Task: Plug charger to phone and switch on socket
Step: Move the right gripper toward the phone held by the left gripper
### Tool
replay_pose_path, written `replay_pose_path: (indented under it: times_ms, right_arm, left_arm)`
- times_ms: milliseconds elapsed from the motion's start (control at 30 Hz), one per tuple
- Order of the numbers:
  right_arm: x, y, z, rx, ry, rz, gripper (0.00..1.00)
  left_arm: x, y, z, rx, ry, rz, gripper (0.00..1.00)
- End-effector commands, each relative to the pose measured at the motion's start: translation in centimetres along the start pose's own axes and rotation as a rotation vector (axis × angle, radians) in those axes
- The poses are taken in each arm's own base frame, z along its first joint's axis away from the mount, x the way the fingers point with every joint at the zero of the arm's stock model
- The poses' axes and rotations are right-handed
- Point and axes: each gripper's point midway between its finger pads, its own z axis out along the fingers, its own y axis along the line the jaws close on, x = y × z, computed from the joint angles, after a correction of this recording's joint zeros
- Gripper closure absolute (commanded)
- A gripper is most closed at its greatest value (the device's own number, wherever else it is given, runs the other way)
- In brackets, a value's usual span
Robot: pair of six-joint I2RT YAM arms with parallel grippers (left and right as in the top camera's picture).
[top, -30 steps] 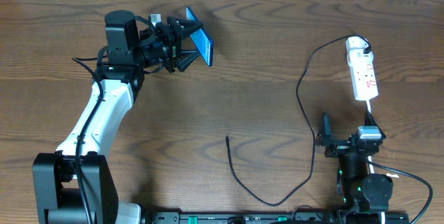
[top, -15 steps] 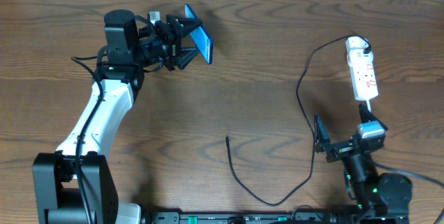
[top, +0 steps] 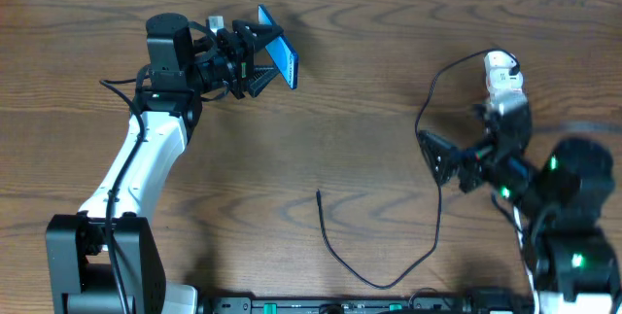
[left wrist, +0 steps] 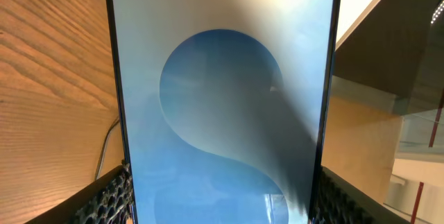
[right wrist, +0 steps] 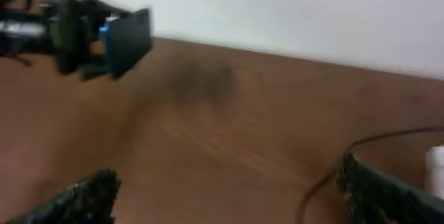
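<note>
The slim black-edged smartphone with a bright blue screen [top: 280, 58] is over the far-left part of the brown wooden table [top: 369, 90], clamped between the 2 fingers of the left gripper [top: 260, 61]. From overhead its long axis runs from far-left to near-right, and the screen is tilted up toward the right. In the left wrist view the long axis runs straight up the picture, and both ends are cut off.

The long thin black cable [top: 379, 285] loops across the near right of the table. Its small plug [top: 319, 195] lies free near the middle, pointing toward the far edge.

The right gripper [top: 434, 158] hangs over the cable's right-hand run, its fingers spread wide and holding nothing. The right arm hides most of the short white power strip [top: 501, 65]; only its rounded far end shows. The right wrist view is blurred.
</note>
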Motion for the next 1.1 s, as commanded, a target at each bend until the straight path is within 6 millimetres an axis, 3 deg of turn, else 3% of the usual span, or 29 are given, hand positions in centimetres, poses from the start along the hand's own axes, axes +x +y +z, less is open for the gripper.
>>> replay_pose_path:
  times_ms: [0, 167, 467, 767, 1067]
  right_arm:
    - [-1.8, 2.7, 0.9, -0.197, 0.044, 0.033, 0.01]
    - [-2.8, 3.0, 3.1, -0.323, 0.067, 0.061, 0.01]
    - [-2.1, 1.7, 5.4, -0.332, 0.106, 0.145, 0.01]
    - [-0.2, -0.5, 7.0, -0.189, 0.176, 0.184, 0.02]
    - [1.3, 1.5, 9.0, -0.097, 0.237, 0.081, 0.06]
  left_arm:
    - [0.5, -1.5, -0.5, 0.028, -0.008, 0.056, 0.93]
    - [0.4, -1.5, -0.5, 0.028, -0.013, 0.056, 0.93]
    - [1.5, -1.3, 0.8, 0.012, -0.018, 0.072, 0.93]
    - [3.2, -1.0, 2.8, -0.011, -0.019, 0.093, 0.93]
    - [4.6, -0.8, 4.1, -0.026, -0.023, 0.108, 0.93]
